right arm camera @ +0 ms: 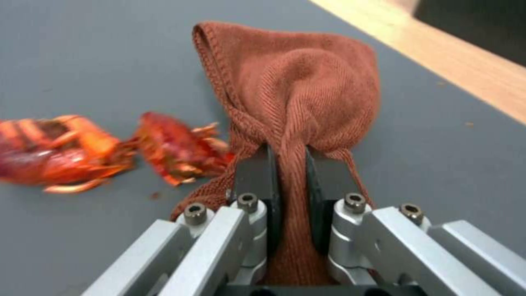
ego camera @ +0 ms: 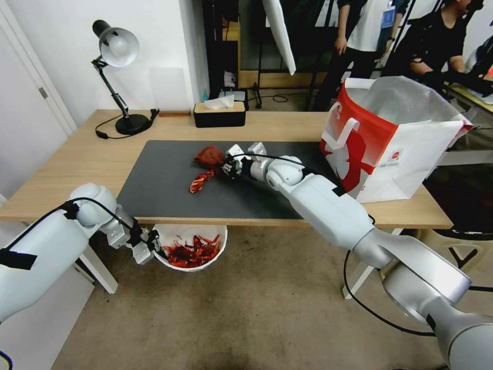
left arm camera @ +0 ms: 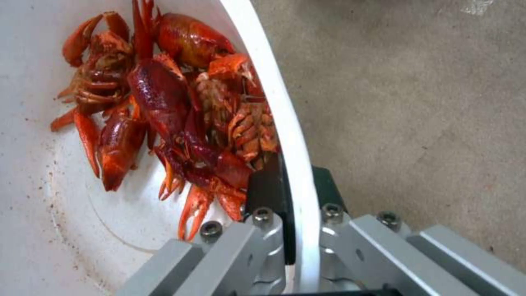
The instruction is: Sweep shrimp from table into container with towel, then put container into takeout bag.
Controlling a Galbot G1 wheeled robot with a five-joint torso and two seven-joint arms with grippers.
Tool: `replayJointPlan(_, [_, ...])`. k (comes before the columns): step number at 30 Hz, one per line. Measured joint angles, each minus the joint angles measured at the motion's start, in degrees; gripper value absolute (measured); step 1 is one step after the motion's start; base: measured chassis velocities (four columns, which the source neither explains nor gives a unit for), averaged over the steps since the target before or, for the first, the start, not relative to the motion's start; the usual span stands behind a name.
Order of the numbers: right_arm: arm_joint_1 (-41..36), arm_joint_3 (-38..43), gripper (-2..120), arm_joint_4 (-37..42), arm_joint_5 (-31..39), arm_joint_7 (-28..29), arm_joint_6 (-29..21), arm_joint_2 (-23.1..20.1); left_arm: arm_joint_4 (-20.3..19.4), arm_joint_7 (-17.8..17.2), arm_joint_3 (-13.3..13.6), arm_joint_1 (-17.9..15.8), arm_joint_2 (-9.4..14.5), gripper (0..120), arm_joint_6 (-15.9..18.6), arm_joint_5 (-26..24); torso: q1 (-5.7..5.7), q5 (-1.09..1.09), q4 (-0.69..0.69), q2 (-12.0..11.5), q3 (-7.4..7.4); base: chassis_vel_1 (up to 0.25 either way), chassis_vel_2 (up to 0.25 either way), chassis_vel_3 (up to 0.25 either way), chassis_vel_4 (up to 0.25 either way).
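On the dark mat of the table (ego camera: 77, 164), my right gripper (ego camera: 224, 168) is shut on the rust-brown towel (ego camera: 209, 155) (right arm camera: 307, 94), which bunches up beyond the black pads (right arm camera: 254, 176). A few red shrimp (ego camera: 199, 181) (right arm camera: 71, 152) lie on the mat right beside the towel. Below the table's front edge, my left gripper (ego camera: 154, 248) is shut on the rim of the white container (ego camera: 218, 253) (left arm camera: 285, 115), one pad inside, one outside. A heap of shrimp (left arm camera: 175, 107) lies in the container (ego camera: 191, 253). The red-and-white takeout bag (ego camera: 390, 139) stands open at the table's right end.
A black tissue box (ego camera: 219, 114) and a desk lamp (ego camera: 119, 56) stand along the table's far edge. Wooden tabletop lies bare left of the mat. People stand in the room behind the bag. The floor under the container is grey-brown concrete (left arm camera: 416, 82).
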Motion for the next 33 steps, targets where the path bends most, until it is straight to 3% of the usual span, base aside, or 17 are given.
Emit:
replayJointPlan(15, [-0.85, -2.41, 8, 3.47, 1.82, -7.24, 1.49, -2.1, 0.23, -0.06, -0.5, -0.09, 0.24, 0, -0.21, -0.2, -0.01, 0.01, 0.0, 0.0, 0.0, 0.0, 0.0, 0.0, 0.0])
replayJointPlan(33, [-3.4, -5.94, 8, 11.82, 5.85, -11.84, 1.23, -5.89, 0.5, -0.16, -0.46, -0.54, -0.23, 0, -0.46, -0.47, -0.01, 0.02, 0.0, 0.01, 0.0, 0.0, 0.0, 0.0, 0.0])
